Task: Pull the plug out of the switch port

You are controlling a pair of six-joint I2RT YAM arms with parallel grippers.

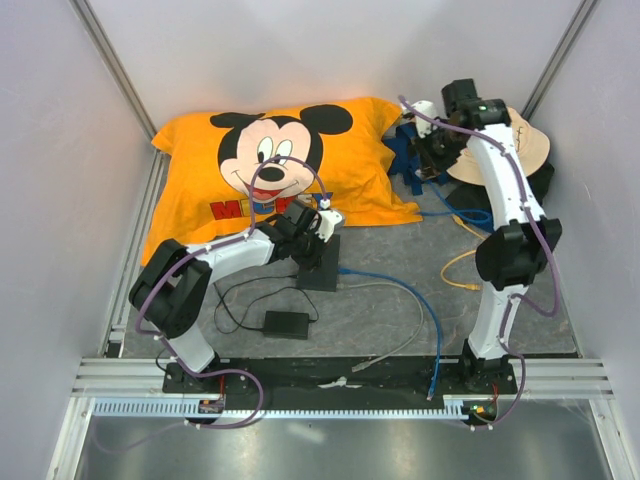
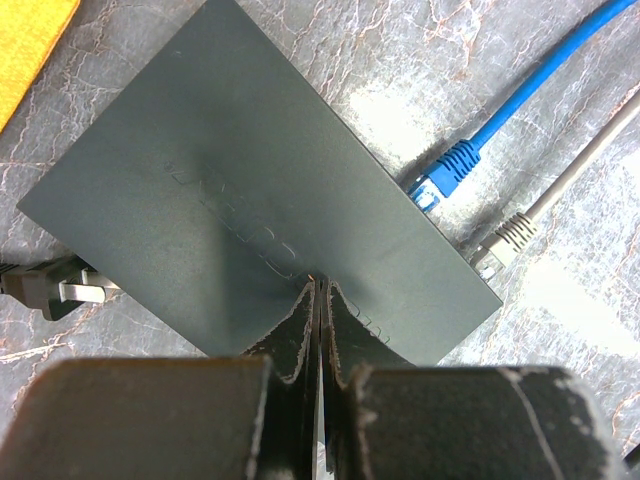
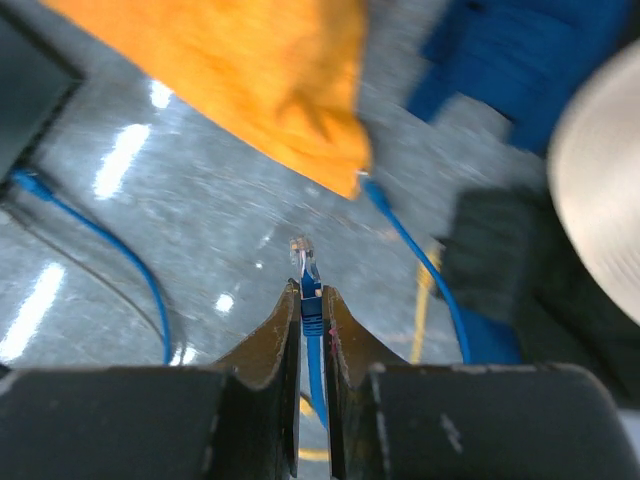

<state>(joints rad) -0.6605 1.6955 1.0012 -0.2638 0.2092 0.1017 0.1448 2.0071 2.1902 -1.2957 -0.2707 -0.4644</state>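
1. The flat matte black rectangular switch (image 2: 230, 170) lies on the grey marbled bench (image 2: 420, 60) directly beneath the left gripper (image 2: 318, 290), whose jaws are pressed together, tips down at its top face.
2. The right gripper (image 3: 312, 292), well apart from the switch, pinches a clear-tipped blue plug (image 3: 303, 258) narrowly. The tip juts just past its fingertips, free in the air.
3. The left wrist view shows a second blue plug (image 2: 445, 172) and a grey plug (image 2: 508, 236) at the switch's edge, ahead-right of that gripper.

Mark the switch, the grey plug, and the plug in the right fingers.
switch (image 2: 250, 190), left wrist view, top face.
grey plug (image 2: 508, 238), left wrist view, boot.
held plug (image 3: 303, 258), right wrist view, clear tip.
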